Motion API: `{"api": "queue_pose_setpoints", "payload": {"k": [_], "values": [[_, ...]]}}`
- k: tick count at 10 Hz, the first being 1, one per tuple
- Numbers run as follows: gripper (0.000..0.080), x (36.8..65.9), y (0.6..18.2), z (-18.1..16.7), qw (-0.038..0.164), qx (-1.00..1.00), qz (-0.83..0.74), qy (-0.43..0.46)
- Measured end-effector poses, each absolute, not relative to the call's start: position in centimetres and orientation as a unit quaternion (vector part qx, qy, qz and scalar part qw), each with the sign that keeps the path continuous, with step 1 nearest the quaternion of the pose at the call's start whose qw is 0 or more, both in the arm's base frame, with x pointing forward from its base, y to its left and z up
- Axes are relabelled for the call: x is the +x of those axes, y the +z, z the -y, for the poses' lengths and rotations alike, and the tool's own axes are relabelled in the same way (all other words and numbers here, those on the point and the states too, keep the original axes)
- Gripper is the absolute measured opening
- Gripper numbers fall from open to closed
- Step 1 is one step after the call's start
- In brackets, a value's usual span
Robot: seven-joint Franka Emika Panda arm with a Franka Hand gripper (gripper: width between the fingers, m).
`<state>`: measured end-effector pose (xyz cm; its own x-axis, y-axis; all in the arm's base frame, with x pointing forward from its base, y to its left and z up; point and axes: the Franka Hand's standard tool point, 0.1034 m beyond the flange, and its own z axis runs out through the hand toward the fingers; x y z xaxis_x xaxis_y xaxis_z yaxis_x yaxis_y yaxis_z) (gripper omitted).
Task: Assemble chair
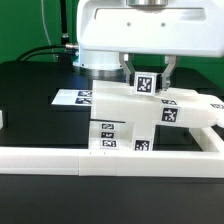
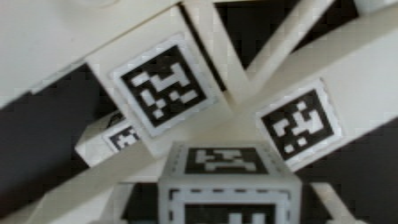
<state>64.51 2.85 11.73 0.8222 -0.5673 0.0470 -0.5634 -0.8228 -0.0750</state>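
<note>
The chair parts are chunky white pieces with black-and-white tags. A joined block of them (image 1: 125,128) stands near the front rail, with a framed panel (image 1: 178,110) reaching to the exterior view's right. My gripper (image 1: 146,82) is right above this block and is shut on a short tagged post (image 1: 145,83), which it holds upright. In the wrist view the post (image 2: 224,178) sits between the jaws (image 2: 226,195), with tagged frame bars (image 2: 164,85) of the panels beyond it. The lower end of the post meets the top of the block.
The long low white border rail (image 1: 100,160) runs along the front of the black table. The marker board (image 1: 72,97) lies flat behind the chair parts on the exterior view's left. The arm's white body (image 1: 130,35) hangs over the middle.
</note>
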Motion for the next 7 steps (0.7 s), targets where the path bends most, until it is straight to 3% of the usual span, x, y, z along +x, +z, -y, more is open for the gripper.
{"api": "queue_pose_setpoints", "payload": {"k": [3,7], "values": [[0.0281,64.48,11.59,-2.78,0.062,-0.886,-0.459,-0.023],[0.0290,64.50,11.58,-2.93,0.070,-0.831,-0.552,-0.013]]}}
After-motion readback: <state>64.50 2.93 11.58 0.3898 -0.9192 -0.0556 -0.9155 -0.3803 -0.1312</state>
